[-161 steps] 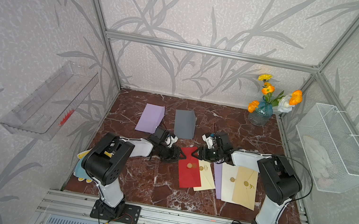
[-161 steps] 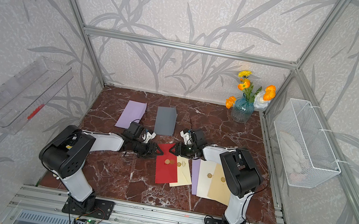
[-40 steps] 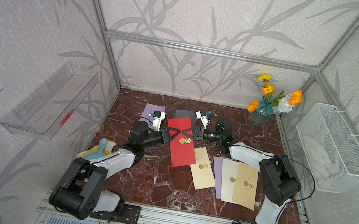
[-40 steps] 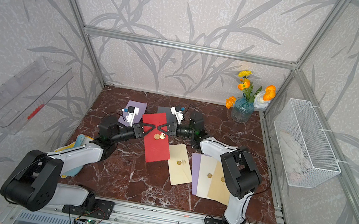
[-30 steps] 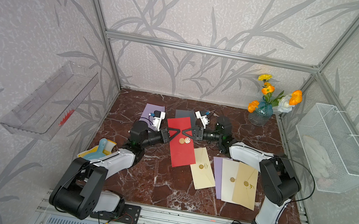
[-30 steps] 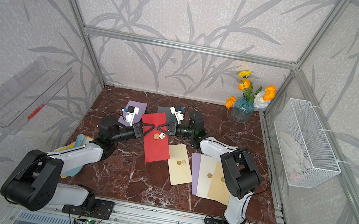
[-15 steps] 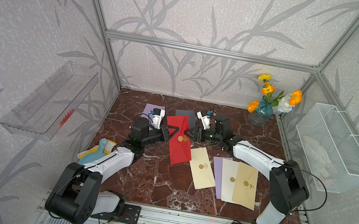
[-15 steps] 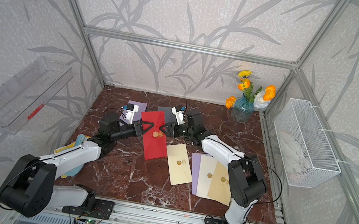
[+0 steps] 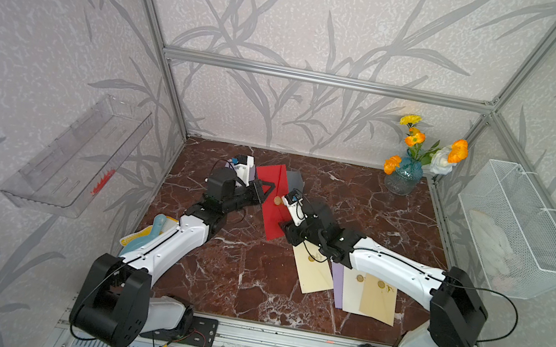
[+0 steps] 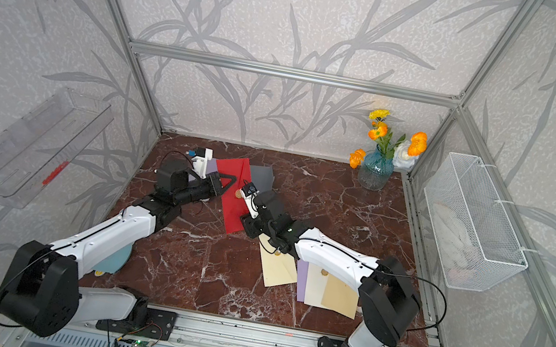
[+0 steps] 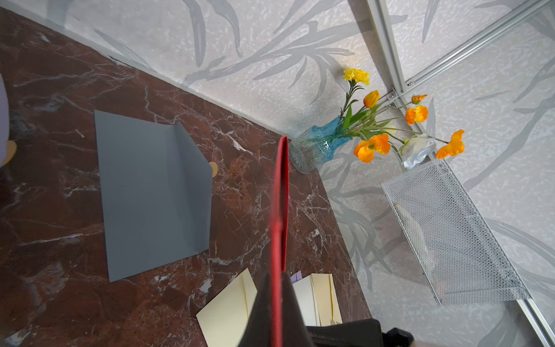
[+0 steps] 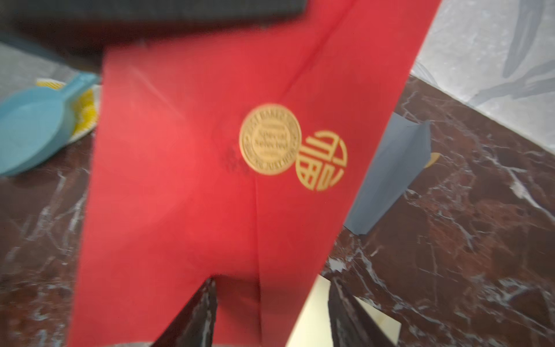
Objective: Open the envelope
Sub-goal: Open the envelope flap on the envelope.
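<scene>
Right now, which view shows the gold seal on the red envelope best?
Right wrist: the gold seal sits face-on, lettering partly readable despite blur. In both top views the seal is a tiny dot. Left wrist sees the red envelope edge-on, seal hidden.

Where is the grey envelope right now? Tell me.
In both top views the grey envelope lies flat toward the table's back, partly hidden behind the red envelope pinched by the left gripper.
</scene>
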Controlling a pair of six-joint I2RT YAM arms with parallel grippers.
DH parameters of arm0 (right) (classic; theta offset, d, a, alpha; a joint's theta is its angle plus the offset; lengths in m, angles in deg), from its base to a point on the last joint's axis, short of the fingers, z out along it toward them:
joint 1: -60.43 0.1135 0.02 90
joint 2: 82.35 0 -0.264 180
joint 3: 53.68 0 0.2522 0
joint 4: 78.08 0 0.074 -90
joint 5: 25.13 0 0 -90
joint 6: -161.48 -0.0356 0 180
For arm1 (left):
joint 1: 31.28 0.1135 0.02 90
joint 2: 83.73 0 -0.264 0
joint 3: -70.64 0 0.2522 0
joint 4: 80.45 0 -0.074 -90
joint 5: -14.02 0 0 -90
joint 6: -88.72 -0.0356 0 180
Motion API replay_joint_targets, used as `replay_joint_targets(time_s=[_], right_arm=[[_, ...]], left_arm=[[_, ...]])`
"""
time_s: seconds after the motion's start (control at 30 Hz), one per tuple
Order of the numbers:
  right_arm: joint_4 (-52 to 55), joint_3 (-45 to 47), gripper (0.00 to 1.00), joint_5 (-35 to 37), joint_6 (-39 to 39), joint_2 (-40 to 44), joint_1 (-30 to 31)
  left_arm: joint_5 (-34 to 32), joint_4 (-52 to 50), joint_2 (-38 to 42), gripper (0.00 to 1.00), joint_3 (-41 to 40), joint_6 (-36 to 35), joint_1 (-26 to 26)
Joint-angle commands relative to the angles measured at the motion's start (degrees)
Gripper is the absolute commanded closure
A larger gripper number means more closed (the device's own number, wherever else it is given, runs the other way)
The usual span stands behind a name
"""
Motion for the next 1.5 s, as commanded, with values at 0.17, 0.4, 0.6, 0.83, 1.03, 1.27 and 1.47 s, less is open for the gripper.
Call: replay_joint_targets(time_s=[0.17, 0.4, 0.6, 0.83, 1.03, 1.27, 1.47], right_arm=[[-7.24, 2.69, 0.39, 17.8, 6.77, 0.45, 3.98], [-8.22, 1.66, 0.4, 20.18, 7.65, -1.51, 5.14], [-8.95, 0.76, 0.39, 24.42, 9.17, -3.27, 6.17], [-11.87, 0.51, 0.39, 29.85, 10.7, -5.67, 6.63], [-11.91, -0.3, 0.4, 29.19, 10.9, -7.07, 8.39], [-11.51, -0.04, 0.39, 26.4, 9.46, -6.82, 8.39], [-10.88, -0.22, 0.39, 23.76, 7.61, -6.38, 8.57]], left_arm=[[-4.65, -8.32, 0.96, 1.0, 3.35, 2.71, -0.38], [-6.12, -9.81, 0.84, 1.0, 3.13, 4.1, -0.46], [-5.77, -11.15, 1.09, 1.0, 4.11, 4.58, -0.46], [-5.61, -11.86, 1.19, 1.0, 4.38, 5.69, -0.47], [-5.66, -9.71, 1.21, 1.0, 3.42, 7.39, -0.48], [-6.73, -9.34, 1.38, 1.0, 3.75, 7.57, -0.47], [-7.51, -9.49, 1.37, 1.0, 3.58, 7.57, -0.47]])
